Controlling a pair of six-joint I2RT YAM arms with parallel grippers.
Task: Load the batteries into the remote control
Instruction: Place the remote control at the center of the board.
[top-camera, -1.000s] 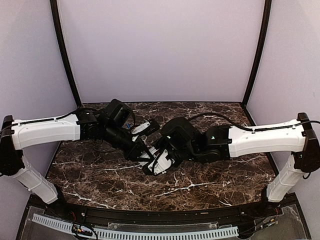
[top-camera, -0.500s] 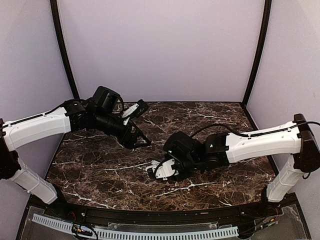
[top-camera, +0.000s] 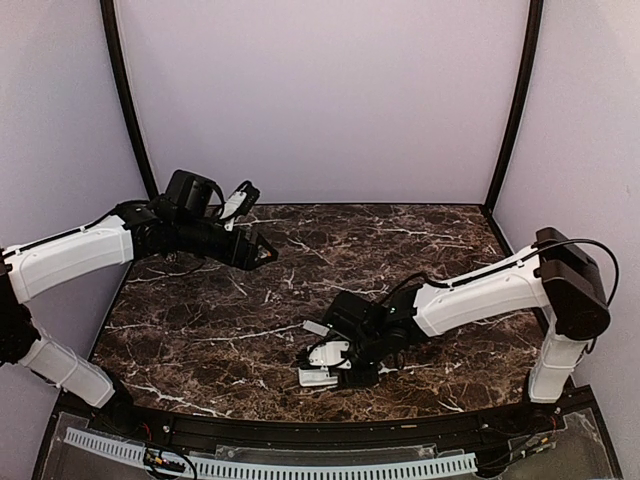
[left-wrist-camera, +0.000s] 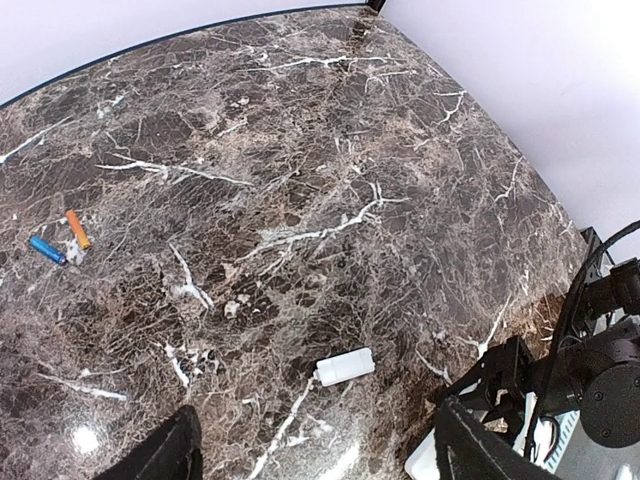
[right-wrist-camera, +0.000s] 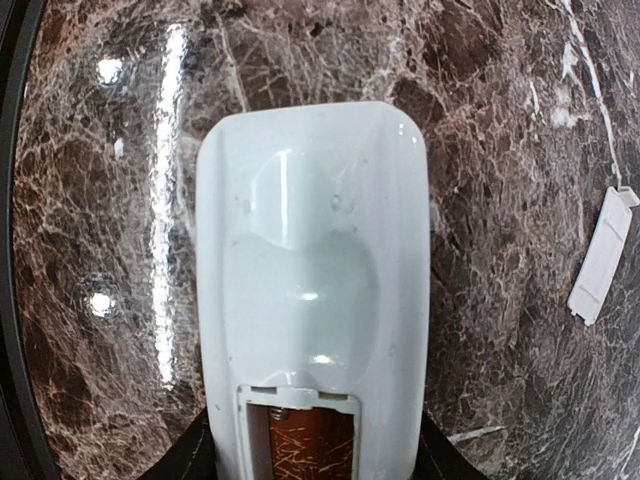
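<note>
Remote control (right-wrist-camera: 312, 290) is held back-up in the right gripper (right-wrist-camera: 315, 452), whose fingers (right-wrist-camera: 195, 452) are clamped against its two long sides at the compartment end. The battery compartment (right-wrist-camera: 300, 440) is uncovered, and a coppery interior is seen in the part that shows. From above, the remote control is found close to the near edge of the surface (top-camera: 440, 250), about midway along that edge; whether it rests on the surface cannot be told. The battery cover (top-camera: 316, 327), a small white slab, is laid flat just beyond it, toward the middle of the surface. The blue battery (left-wrist-camera: 45, 249) and the orange battery (left-wrist-camera: 78, 229) are seen lying just beside each other on the bare surface, on the far-edge side of the cover and well apart from the remote control. The left gripper (top-camera: 266, 250) is held above the surface toward the far left corner, its fingers (left-wrist-camera: 165, 455) spread wide apart.
</note>
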